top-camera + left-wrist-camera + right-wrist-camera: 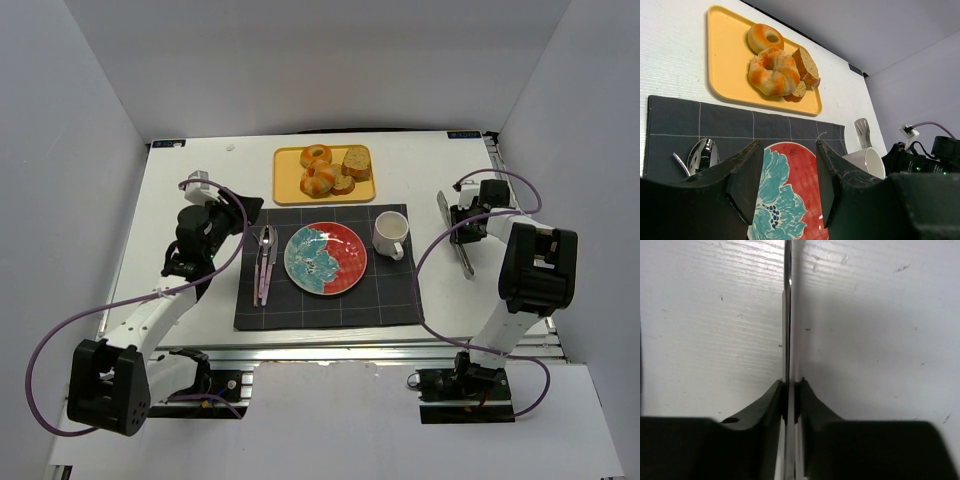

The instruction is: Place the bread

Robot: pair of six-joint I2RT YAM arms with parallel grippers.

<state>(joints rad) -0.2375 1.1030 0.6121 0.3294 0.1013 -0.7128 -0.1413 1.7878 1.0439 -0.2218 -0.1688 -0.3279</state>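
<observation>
The bread lies on a yellow tray (285, 175) at the back of the table: a golden ring roll (316, 156) and an orange-and-white striped bun (320, 180). Both show in the left wrist view, ring roll (765, 38) behind the bun (774, 71). My left gripper (789, 175) is open and empty, raised well above the table beside a red and teal plate (795, 190), short of the tray. In the top view it (245, 212) is left of the plate (326, 259). My right gripper (791, 390) is shut on a pair of metal tongs over the white table at the right (462, 232).
Two brown speckled loaf slices (356, 161) lie beside the rolls on the tray. A dark placemat (390, 300) holds the plate, cutlery (265, 262) on the left and a white mug (390, 235) on the right. White walls enclose the table.
</observation>
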